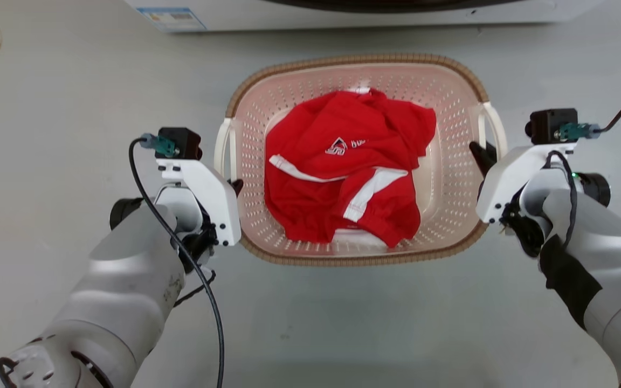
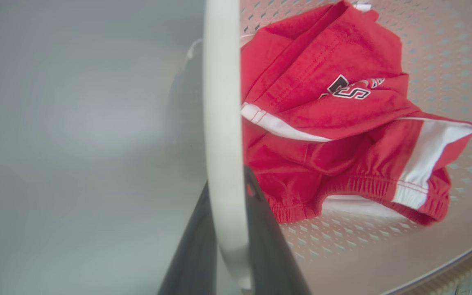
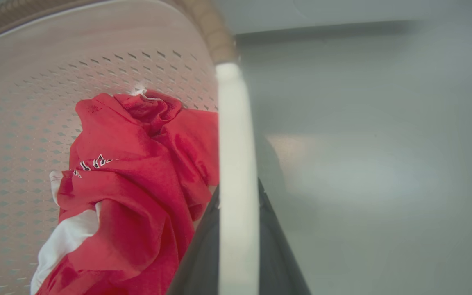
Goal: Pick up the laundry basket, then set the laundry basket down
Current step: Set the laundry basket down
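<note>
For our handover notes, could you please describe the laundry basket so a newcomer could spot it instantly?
Look at the grey floor before the white appliance: the laundry basket is between the left gripper and right gripper. Nothing else is pale pink and perforated, with a brown woven-look rim and a red garment inside.

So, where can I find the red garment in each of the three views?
Head view: red garment at centre, inside the laundry basket.
Left wrist view: garment right of centre, right of the left handle.
Right wrist view: garment lower left, left of the right handle.
Shared landmark: its printed logo.
</note>
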`<state>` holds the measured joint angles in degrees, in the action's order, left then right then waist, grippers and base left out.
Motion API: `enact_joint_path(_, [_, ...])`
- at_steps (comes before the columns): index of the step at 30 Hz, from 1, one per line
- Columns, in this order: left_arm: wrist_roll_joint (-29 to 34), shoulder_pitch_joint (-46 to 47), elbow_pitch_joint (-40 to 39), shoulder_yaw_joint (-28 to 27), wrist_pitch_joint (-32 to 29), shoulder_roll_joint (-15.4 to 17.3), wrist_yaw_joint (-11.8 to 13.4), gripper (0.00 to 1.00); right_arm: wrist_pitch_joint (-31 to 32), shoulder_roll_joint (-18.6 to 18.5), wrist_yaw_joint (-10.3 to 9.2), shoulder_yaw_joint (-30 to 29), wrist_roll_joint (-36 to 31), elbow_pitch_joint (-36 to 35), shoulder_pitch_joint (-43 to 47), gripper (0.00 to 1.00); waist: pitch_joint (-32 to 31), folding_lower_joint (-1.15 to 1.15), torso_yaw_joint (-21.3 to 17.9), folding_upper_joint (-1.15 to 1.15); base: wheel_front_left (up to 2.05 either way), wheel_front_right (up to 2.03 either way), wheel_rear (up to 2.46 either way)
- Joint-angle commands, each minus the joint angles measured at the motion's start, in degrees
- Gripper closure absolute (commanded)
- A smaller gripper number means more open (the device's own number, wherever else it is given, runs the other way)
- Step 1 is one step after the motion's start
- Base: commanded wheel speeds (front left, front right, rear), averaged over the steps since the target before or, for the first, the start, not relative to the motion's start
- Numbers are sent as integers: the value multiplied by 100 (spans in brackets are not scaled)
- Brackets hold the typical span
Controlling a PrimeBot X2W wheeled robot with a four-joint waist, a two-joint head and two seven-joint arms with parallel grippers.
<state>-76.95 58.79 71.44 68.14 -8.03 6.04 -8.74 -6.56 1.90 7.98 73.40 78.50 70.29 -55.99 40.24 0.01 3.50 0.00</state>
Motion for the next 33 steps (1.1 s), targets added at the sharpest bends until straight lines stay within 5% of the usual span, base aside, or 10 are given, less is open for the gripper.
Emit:
enact_joint_path(1, [84,142,241,-61,51,525,134,100,-155,-477,-49,-47,-39,263,10,100,285,-1,11,0,0,0,0])
enact_joint_path(27, [428,721,63,193,778,299,126,100,-648,-477,-49,-109,-112,356,-468,100,1080,-1,146,0,0,0,0])
enact_joint_path(28, [420,718,44,196,790,300,126,100,-653,-477,-49,-111,-108,356,-472,91,1087,-1,145,0,0,0,0])
enact_joint_path(29, [405,715,13,195,807,304,126,100,-659,-477,-49,-112,-105,352,-476,72,1094,-1,145,0,0,0,0])
enact_joint_path(30, [390,709,-28,196,821,310,126,82,-664,-477,-49,-111,-105,318,-477,17,1100,-1,145,0,0,0,0])
enact_joint_path(31, [390,704,-103,205,864,318,126,10,-678,-477,-49,-109,-118,274,-485,0,1109,-1,146,0,0,0,0])
enact_joint_path(32, [366,688,-175,200,906,327,126,0,-697,-477,-49,-103,-153,209,-496,0,1117,-1,145,0,0,0,0])
enact_joint_path(33, [314,661,-242,179,912,337,126,0,-711,-477,-49,-102,-159,141,-493,0,1124,-1,143,0,0,0,0])
